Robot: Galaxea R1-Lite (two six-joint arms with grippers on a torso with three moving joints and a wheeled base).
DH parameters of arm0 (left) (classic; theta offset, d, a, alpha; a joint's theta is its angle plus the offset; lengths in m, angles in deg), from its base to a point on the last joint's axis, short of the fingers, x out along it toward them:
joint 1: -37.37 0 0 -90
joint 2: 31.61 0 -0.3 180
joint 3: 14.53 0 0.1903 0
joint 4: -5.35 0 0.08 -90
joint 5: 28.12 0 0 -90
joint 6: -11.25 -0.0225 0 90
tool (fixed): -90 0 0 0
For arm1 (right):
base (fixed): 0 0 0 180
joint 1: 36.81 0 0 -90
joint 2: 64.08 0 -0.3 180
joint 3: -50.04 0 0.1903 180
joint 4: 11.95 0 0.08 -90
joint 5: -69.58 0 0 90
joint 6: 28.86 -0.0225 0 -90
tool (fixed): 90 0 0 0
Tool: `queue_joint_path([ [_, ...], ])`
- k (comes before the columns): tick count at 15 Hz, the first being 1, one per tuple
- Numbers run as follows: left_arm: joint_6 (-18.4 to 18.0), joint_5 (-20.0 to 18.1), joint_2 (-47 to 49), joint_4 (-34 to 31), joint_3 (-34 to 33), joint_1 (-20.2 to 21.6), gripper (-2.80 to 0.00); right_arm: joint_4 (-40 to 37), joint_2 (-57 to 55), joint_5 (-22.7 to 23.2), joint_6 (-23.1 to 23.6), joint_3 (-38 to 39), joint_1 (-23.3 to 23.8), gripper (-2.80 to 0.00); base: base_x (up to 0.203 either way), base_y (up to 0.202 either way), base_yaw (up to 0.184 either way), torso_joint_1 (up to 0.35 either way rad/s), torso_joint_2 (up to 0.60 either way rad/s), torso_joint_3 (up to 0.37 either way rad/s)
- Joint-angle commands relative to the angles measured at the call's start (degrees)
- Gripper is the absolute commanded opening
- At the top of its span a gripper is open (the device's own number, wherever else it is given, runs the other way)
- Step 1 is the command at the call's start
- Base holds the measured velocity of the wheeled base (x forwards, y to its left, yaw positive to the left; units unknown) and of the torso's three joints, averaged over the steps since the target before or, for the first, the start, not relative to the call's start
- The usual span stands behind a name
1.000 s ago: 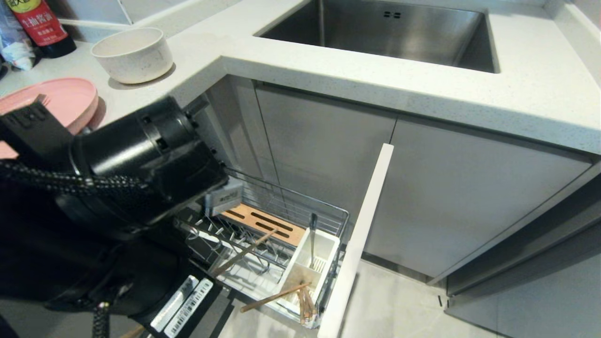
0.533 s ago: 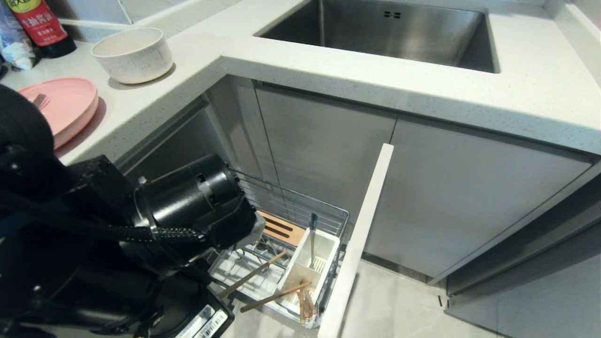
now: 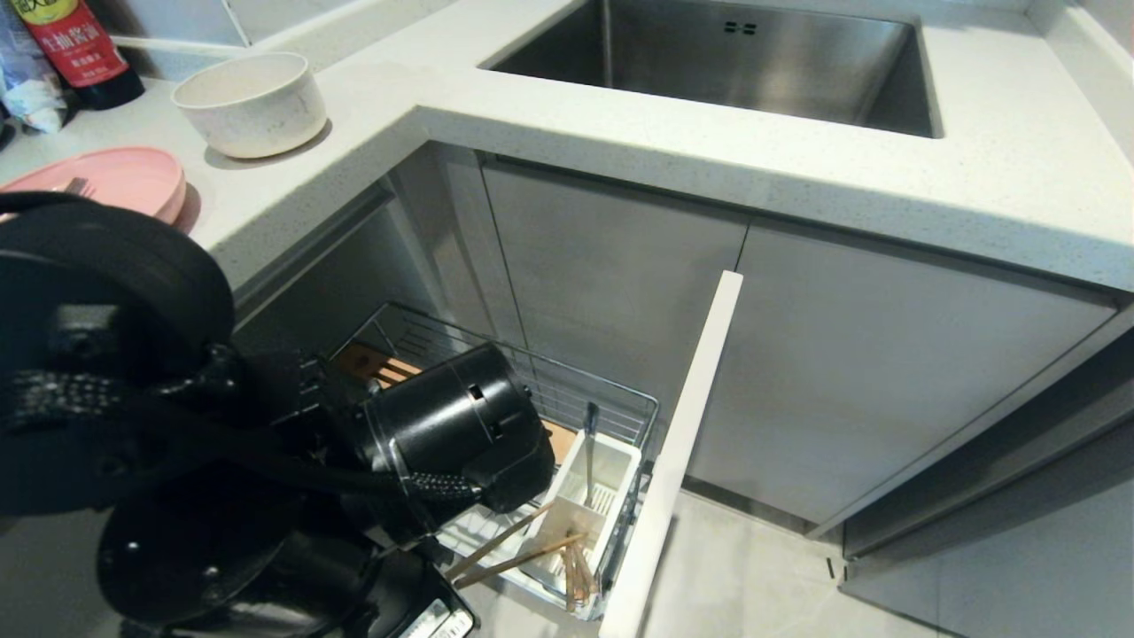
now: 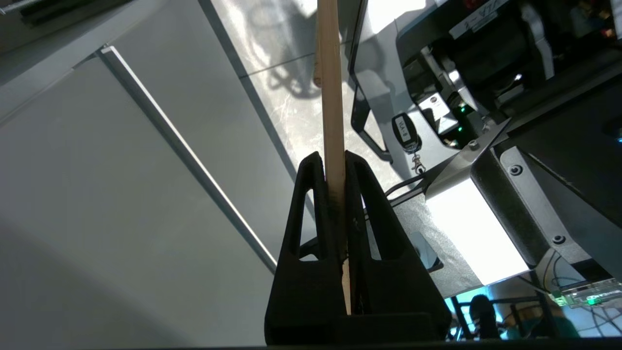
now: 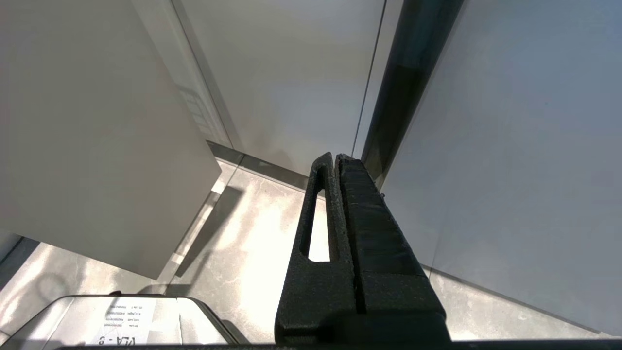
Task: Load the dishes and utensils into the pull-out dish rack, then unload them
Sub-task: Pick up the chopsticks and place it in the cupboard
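Chopstick [image 4: 332, 97] pinched in left gripper [image 4: 335, 163] — long axis running out past fingertips, utensil caddy [image 3: 611, 470] just beside.

The sink [image 3: 735, 62] is set into the counter [image 3: 974, 177] at the rear. On the counter's left part stand the bowl [image 3: 251, 102] and, nearer the camera, the plate [image 3: 115, 182]; a bottle [image 3: 75, 49] stands behind them.

Below the counter, the rack [image 3: 567, 399] is pulled out in front of the cabinets, with its front panel [image 3: 678, 452] on its right. The caddy [image 3: 585, 509] sits in the rack just beside the panel. A fork [image 3: 590, 452] stands upright in the caddy's rear compartment. One chopstick [image 3: 523, 560] leans out of the front compartment.

The left arm [image 3: 461, 434] is above the rack, left of the caddy. A second chopstick [image 4: 331, 107] sits between the left gripper [image 4: 333, 160] fingers.
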Motion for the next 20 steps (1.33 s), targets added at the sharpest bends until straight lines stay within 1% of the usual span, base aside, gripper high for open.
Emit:
queue_joint_path([
  [1, 0.16, 0.1, 2.02, -0.3, -0.07, -0.16, -2.8, 0.0, 0.06, 0.01, 0.03, 0.0, -0.01, -2.8, 0.0, 0.0, 0.0, 0.0, 0.0, 0.0],
  [5, 0.27, 0.06, 5.36, -0.11, -0.07, -0.16, -2.8, 0.0, 0.0, 0.01, 0.03, 0.0, -0.01, -2.8, 0.0, 0.0, 0.0, 0.0, 0.0, 0.0],
  [8, 0.27, 0.01, 6.91, 1.83, -0.07, -0.01, -2.8, 0.0, -0.02, 0.01, 0.03, 0.0, -0.01, -2.8, 0.0, 0.0, 0.0, 0.0, 0.0, 0.0],
  [20, 0.27, 0.01, 13.5, 4.18, 1.46, 0.66, -2.8, 0.0, -0.02, 0.01, 0.03, 0.0, -0.01, -2.8, 0.0, 0.0, 0.0, 0.0, 0.0, 0.0],
])
